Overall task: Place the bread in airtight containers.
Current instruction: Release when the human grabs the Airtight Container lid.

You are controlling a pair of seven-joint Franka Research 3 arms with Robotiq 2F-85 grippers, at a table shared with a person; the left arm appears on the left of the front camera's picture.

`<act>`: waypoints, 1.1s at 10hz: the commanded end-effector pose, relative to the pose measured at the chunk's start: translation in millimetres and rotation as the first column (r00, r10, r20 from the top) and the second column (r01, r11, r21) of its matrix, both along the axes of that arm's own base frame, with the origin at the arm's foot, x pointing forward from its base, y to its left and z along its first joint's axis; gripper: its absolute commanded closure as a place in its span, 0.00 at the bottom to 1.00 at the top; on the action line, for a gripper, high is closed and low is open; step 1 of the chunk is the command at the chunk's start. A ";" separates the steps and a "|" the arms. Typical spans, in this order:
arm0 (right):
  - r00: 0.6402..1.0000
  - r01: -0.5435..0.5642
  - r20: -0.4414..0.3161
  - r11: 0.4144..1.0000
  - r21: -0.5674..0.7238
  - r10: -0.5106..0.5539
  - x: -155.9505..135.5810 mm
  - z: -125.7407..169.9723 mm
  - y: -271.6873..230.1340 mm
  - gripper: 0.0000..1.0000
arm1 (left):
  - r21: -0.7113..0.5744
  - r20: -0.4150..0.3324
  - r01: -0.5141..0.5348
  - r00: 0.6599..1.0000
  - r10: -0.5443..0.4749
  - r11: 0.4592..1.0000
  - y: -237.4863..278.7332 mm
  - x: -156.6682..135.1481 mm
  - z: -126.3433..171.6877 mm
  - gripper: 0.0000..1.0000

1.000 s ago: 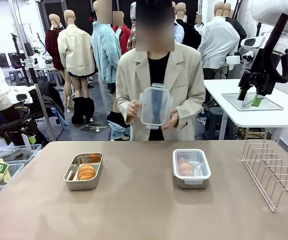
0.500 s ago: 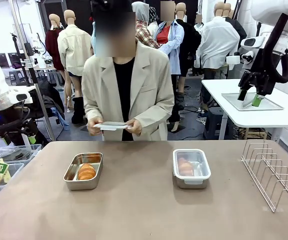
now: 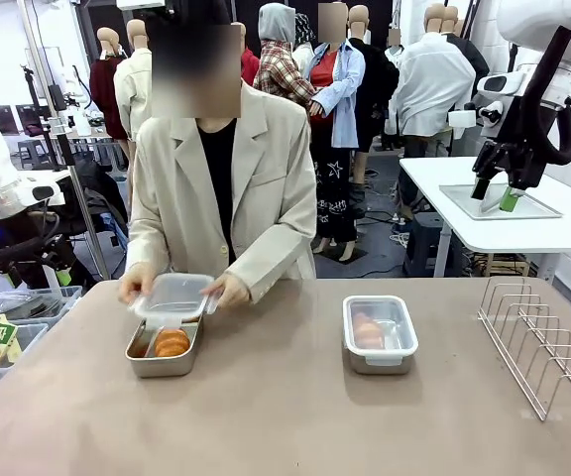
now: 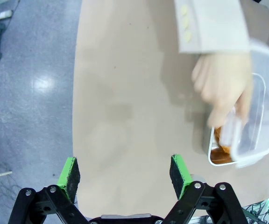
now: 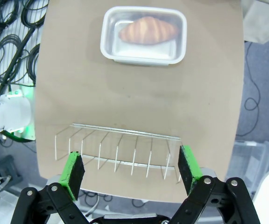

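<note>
Above table (image 4: 125,93), empty wide-open tool (image 4: 125,171)

On my left, the open steel tin (image 3: 165,349) has a golden croissant roll (image 3: 171,343) in it, a clear lid (image 3: 174,296) held tilted over its far end. My right-side tin (image 3: 380,334) sits lidded, another roll (image 5: 147,31) inside.
</note>
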State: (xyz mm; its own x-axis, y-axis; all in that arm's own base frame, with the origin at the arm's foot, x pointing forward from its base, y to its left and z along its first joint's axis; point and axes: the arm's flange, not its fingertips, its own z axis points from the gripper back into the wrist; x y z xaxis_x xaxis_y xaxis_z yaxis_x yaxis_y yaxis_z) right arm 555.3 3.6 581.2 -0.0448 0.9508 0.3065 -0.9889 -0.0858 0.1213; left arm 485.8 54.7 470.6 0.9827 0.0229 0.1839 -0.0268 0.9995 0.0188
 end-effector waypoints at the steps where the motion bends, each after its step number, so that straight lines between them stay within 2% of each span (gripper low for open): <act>1: 1.000 -0.007 -0.007 1.000 -0.019 0.007 0.4 -0.3 0.4 0.00 | 0.005 0.003 -0.009 1.000 0.009 1.000 0.2 -0.2 1.7 0.00; 11: 1.000 -0.007 -0.007 1.000 -0.019 0.007 0.4 -0.3 0.4 0.00 | 0.005 0.003 -0.009 1.000 0.009 1.000 0.2 -0.2 1.7 0.00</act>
